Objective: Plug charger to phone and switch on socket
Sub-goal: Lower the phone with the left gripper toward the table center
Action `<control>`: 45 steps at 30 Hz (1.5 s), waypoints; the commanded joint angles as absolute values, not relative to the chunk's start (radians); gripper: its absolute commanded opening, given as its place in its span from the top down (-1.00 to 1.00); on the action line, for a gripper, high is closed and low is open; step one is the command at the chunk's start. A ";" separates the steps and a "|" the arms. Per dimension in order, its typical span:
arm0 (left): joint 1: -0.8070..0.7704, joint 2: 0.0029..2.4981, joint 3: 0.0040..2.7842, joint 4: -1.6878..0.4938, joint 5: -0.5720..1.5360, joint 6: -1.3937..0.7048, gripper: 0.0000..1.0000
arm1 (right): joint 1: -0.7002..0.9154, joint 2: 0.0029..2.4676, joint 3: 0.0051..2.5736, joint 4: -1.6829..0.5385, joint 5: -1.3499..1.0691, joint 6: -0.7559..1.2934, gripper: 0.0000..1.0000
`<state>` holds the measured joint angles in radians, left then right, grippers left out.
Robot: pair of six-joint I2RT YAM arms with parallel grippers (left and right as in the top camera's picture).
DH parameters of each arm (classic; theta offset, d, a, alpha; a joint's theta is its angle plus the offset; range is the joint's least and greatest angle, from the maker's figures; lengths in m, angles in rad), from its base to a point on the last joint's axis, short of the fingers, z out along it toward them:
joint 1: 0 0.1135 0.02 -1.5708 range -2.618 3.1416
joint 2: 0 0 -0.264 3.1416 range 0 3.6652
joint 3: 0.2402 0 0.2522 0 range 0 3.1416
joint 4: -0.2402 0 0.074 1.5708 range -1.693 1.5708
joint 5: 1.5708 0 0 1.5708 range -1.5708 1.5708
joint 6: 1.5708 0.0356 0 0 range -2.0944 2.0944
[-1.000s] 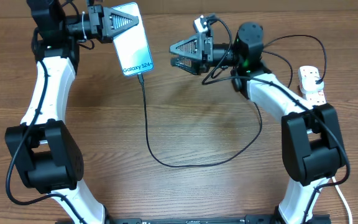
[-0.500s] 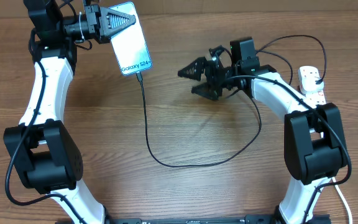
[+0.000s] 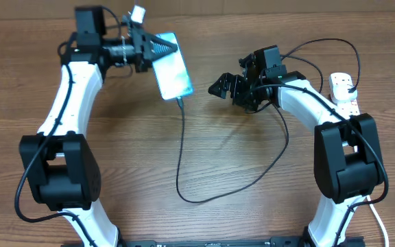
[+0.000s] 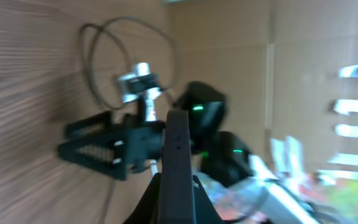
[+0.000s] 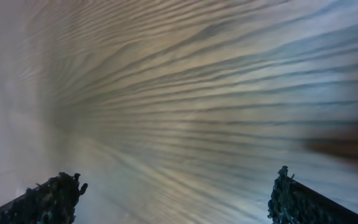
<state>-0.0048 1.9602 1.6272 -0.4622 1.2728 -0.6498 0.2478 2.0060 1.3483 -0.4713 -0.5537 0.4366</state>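
My left gripper (image 3: pixel 164 53) is shut on the phone (image 3: pixel 174 77), holding it by its far end above the table, screen up and tilted. In the left wrist view the phone's dark edge (image 4: pixel 177 155) stands between my fingers. The thin black charger cable (image 3: pixel 182 154) is plugged into the phone's near end and loops across the table toward the right arm. My right gripper (image 3: pixel 219 87) is open and empty, right of the phone; its wrist view shows only blurred wood between the fingertips (image 5: pixel 55 193). The white socket strip (image 3: pixel 343 92) lies at the far right edge.
The right arm and its dark wiring show in the left wrist view (image 4: pixel 204 115). A white cord (image 3: pixel 377 219) runs down the right edge behind the right arm's base. Bare wooden table (image 3: pixel 238 151) lies between the arms.
My left gripper has swung the phone to the right, toward the table's middle, dragging the cable with it. My right gripper has turned and drawn back slightly.
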 commanded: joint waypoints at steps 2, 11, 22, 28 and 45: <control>-0.057 1.956 1.640 -0.628 1.009 -0.393 0.92 | 0.205 1.982 1.373 -0.502 -0.389 0.410 -1.00; -0.139 1.967 1.639 -0.759 0.795 -0.343 0.91 | 0.158 1.925 1.376 -0.536 -0.284 0.391 -1.00; -0.197 2.134 1.639 -0.747 0.815 -0.344 0.92 | 0.150 1.910 1.376 -0.556 -0.262 0.387 -1.00; -0.197 2.223 1.640 -0.701 0.858 -0.347 0.92 | 0.150 1.910 1.376 -0.557 -0.262 0.387 -1.00; -0.220 2.253 1.640 -0.595 0.803 -0.426 0.92 | 0.150 1.910 1.376 -0.557 -0.262 0.388 -1.00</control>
<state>-0.1989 2.2501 1.6283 -0.6113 0.8036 -0.3801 0.1566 1.9457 1.3491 -0.5613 -0.2729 0.3916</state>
